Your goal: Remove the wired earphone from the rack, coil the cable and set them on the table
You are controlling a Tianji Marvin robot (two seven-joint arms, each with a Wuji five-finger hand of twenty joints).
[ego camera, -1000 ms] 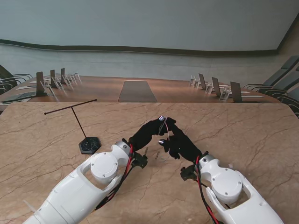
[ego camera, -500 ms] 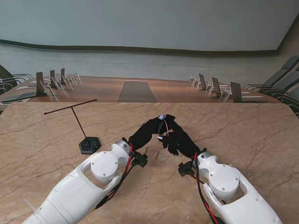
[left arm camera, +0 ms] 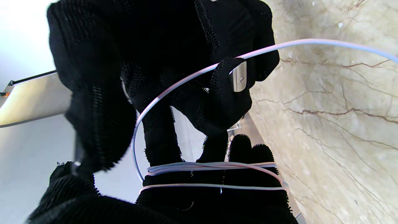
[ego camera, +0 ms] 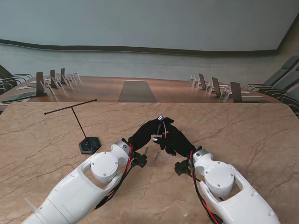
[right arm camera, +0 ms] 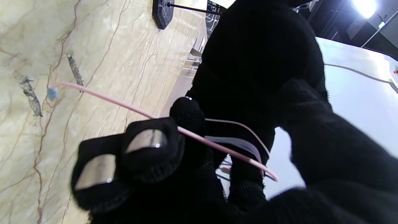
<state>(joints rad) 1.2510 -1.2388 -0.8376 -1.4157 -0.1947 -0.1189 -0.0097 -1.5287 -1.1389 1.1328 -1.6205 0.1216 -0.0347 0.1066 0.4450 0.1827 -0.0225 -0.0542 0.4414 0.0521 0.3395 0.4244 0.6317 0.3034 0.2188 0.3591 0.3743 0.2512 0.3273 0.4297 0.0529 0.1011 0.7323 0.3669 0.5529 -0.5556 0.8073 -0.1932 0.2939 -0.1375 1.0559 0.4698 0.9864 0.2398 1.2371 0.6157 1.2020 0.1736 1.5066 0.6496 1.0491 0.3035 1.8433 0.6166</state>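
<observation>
The earphone's pale pink cable (left arm camera: 211, 175) is wound in several turns around the fingers of my left hand (ego camera: 145, 133), which is held over the middle of the table. My right hand (ego camera: 174, 141) presses against it from the right and has the cable (right arm camera: 124, 107) running across its curled fingers. A loose length (left arm camera: 311, 42) runs out from those fingers and ends in a small blue tip (right arm camera: 51, 92) hanging over the marble. In the stand view only a short bit of cable (ego camera: 162, 129) shows between the two black gloves. The earbuds are hidden.
The thin black T-shaped rack (ego camera: 77, 122) stands bare on its dark hexagonal base (ego camera: 89, 145), to the left of my left forearm. The marble table (ego camera: 243, 135) stretches right and farther from me. Rows of chairs and desks lie beyond its far edge.
My right hand and forearm have shifted left and closed in against the left hand. The left arm has stayed nearly still.
</observation>
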